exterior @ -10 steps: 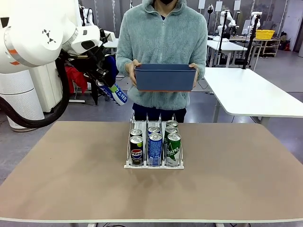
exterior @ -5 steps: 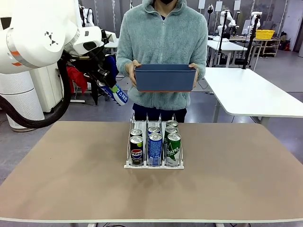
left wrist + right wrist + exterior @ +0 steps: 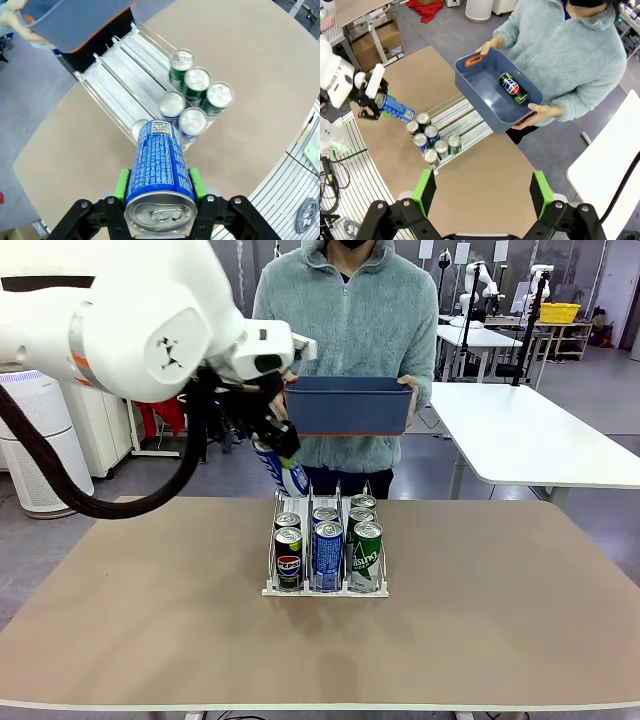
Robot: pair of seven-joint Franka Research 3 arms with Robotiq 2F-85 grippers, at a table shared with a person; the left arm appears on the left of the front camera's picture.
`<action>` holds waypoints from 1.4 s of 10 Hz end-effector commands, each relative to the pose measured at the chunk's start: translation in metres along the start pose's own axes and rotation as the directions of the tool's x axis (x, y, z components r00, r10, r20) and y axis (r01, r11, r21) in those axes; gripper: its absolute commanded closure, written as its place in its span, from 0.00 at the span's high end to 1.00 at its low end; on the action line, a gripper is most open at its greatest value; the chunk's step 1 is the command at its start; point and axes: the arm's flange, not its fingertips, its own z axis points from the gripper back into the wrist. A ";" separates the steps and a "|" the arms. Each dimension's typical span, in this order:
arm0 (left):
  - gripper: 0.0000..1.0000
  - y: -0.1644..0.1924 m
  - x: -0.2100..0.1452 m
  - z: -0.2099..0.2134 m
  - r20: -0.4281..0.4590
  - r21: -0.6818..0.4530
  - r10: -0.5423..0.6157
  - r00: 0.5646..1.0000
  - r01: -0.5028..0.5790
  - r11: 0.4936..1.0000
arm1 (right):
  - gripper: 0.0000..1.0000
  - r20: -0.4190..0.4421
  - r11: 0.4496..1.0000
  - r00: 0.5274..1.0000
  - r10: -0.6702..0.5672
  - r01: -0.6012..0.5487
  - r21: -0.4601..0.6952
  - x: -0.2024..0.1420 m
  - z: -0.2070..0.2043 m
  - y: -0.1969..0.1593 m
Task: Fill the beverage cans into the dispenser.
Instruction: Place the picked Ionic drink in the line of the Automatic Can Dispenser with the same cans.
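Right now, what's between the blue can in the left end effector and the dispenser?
Nothing but air: the front view shows the blue can just above the back end of the dispenser.

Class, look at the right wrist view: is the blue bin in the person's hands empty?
No: a dark can lies on its side inside the bin.

floor: grey | right: white table | back: yellow crate | left: white air purifier
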 end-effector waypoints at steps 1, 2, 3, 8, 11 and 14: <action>0.57 -0.027 0.000 -0.018 -0.023 0.033 0.029 0.999 -0.029 0.999 | 1.00 0.000 1.000 1.000 -0.013 0.013 -0.002 0.000 0.001 0.001; 0.57 -0.039 -0.003 -0.028 -0.019 0.045 0.014 1.000 -0.013 0.999 | 1.00 0.000 1.000 1.000 -0.013 0.013 -0.002 0.000 0.001 0.001; 0.57 -0.047 -0.006 -0.037 -0.020 0.048 0.000 1.000 0.001 0.999 | 1.00 0.000 1.000 1.000 -0.013 0.013 -0.002 0.000 0.001 0.001; 0.57 -0.068 -0.011 -0.067 -0.041 -0.027 -0.025 0.999 0.023 0.999 | 1.00 0.000 1.000 1.000 -0.013 0.013 -0.002 0.000 0.001 0.001; 0.57 -0.068 -0.011 -0.067 -0.041 -0.027 -0.025 0.999 0.023 0.999 | 1.00 0.000 1.000 1.000 -0.013 0.013 -0.002 0.000 0.001 0.001; 0.57 -0.078 -0.009 -0.065 -0.061 -0.062 -0.036 0.997 0.032 0.998 | 1.00 0.000 1.000 1.000 -0.013 0.013 -0.002 0.000 0.001 0.001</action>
